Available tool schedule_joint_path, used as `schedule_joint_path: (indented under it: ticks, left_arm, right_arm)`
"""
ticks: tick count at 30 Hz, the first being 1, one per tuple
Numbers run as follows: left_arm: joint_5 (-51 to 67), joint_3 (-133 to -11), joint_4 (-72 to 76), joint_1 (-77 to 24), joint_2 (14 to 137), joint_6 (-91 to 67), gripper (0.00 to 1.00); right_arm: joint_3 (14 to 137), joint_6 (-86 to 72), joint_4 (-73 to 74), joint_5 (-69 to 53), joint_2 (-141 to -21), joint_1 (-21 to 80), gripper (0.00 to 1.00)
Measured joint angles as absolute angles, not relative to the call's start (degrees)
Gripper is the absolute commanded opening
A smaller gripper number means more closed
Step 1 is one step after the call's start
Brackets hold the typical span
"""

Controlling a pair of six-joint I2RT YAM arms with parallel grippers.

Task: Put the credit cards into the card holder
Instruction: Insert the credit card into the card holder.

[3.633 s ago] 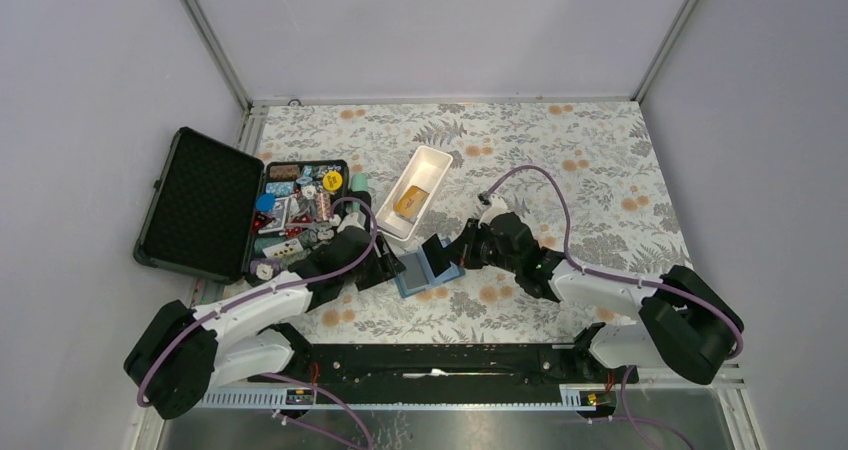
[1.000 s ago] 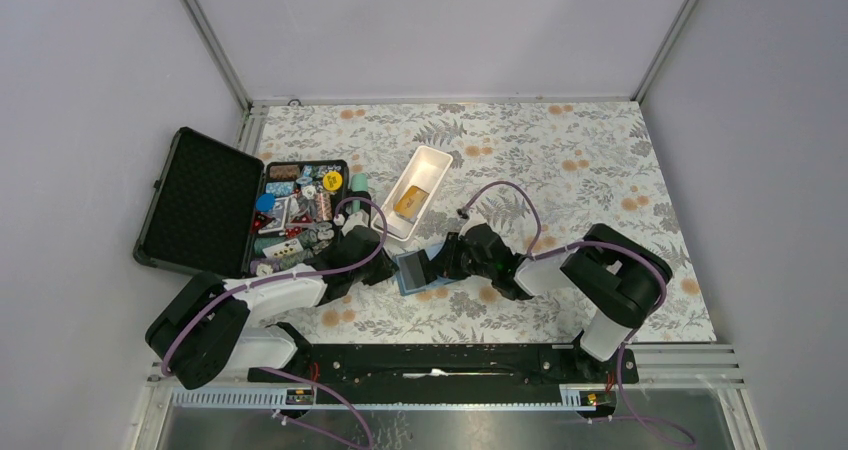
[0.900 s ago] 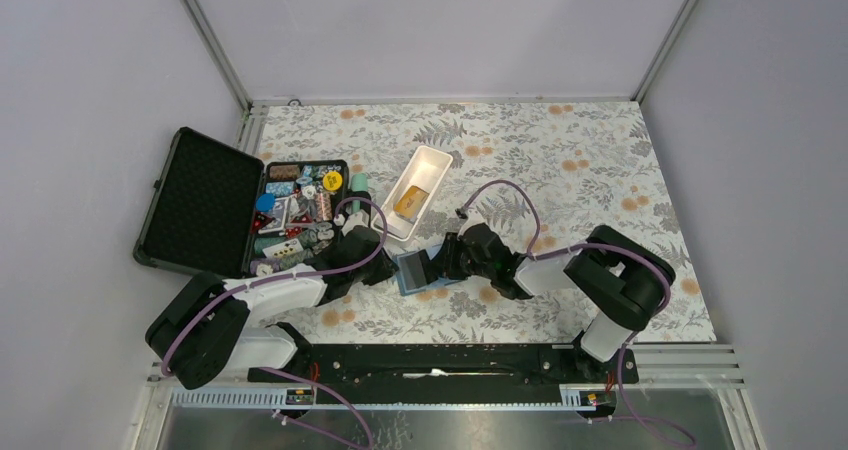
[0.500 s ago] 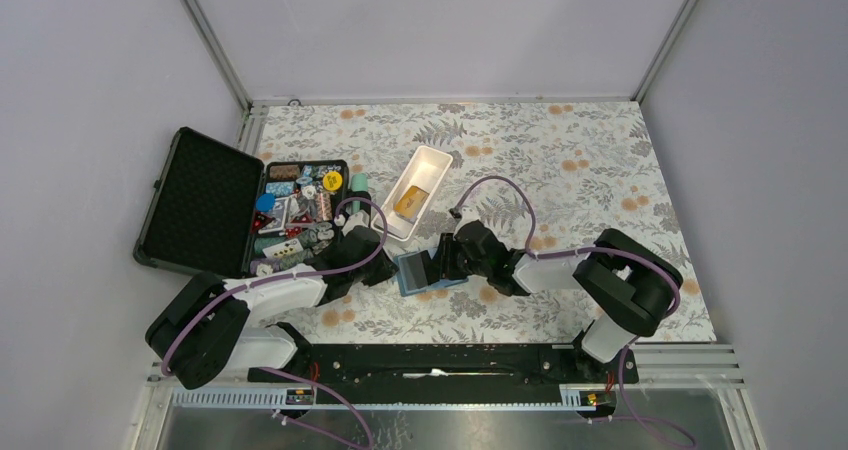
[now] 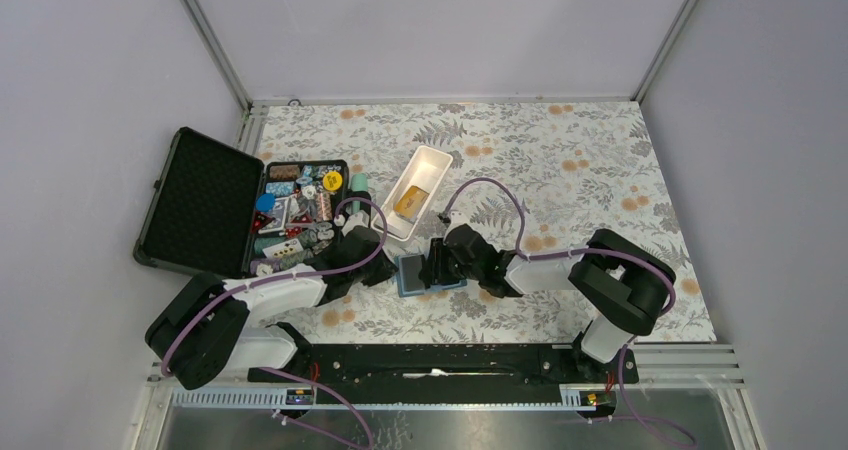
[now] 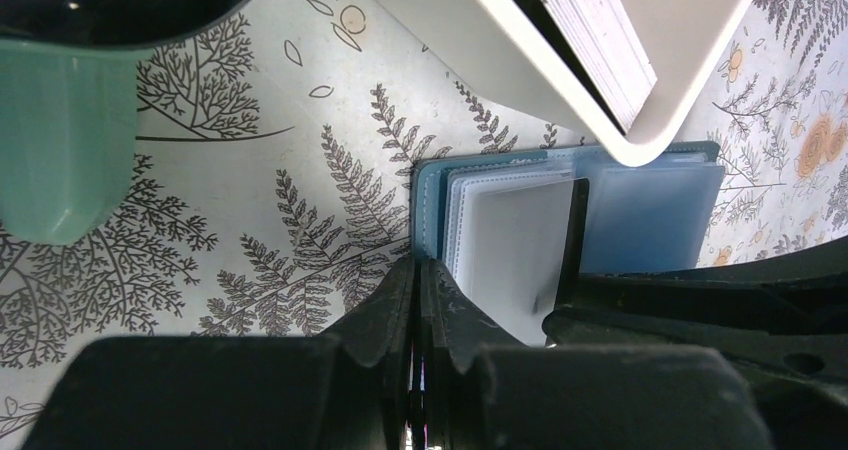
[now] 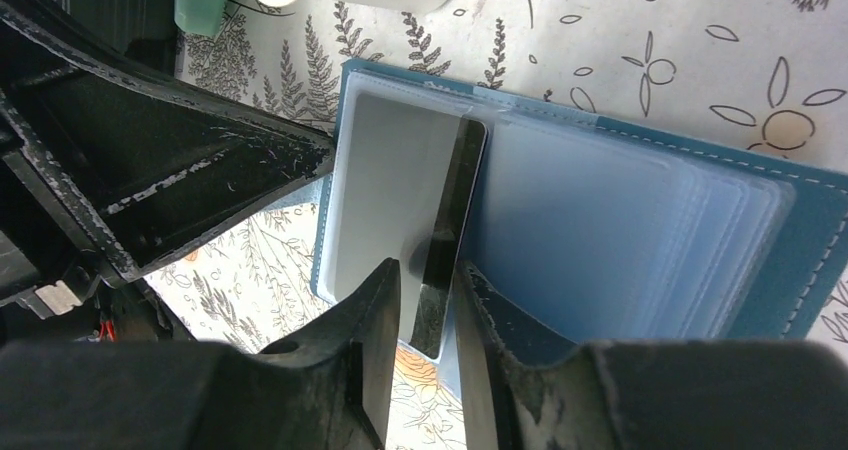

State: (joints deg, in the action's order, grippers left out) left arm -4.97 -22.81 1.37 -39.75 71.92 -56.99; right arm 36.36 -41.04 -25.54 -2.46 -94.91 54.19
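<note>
The right tool (image 7: 426, 282) has its fingers a little spread, straddling the dark card's edge. One finger touches the card, and a sliver of page shows beside the other. The card lies mostly inside a clear pocket of the open holder (image 7: 600, 240), which lies flat on the tabletop (image 5: 560, 160) toward its 6 o'clock side, between the two tools. At the holder's 9 o'clock edge the left tool (image 6: 420, 280) has its fingers pressed together, tips at the cover; I cannot tell whether they nip it. The two tools close in on the holder from 3 and 9 o'clock. Just beside it at 12 o'clock lies the white tray (image 5: 430, 162), with the gold card (image 5: 410, 202) inside. A teal piece (image 6: 60, 150) sits at 11 o'clock, next to the tray. Farther out at 10 o'clock the black case (image 5: 200, 202) lies open, its base full of mixed trinkets (image 5: 300, 210). Count: two cards, one holder, one tray, one case.
</note>
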Motion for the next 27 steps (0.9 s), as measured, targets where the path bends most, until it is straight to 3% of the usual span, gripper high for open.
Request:
schedule_joint_path:
  ticks: [8, 27]
  left_arm:
    - [-5.0, -22.8, 1.0, -39.7, 71.6, -57.0, 0.0]
    - [-5.3, -22.3, -2.1, -39.7, 69.3, -57.0, 0.0]
  right_arm:
    - [37.3, -41.7, -24.3, -2.2, -94.9, 54.8, 0.4]
    - [40.3, -43.4, -19.1, 0.0, -95.7, 57.4, 0.29]
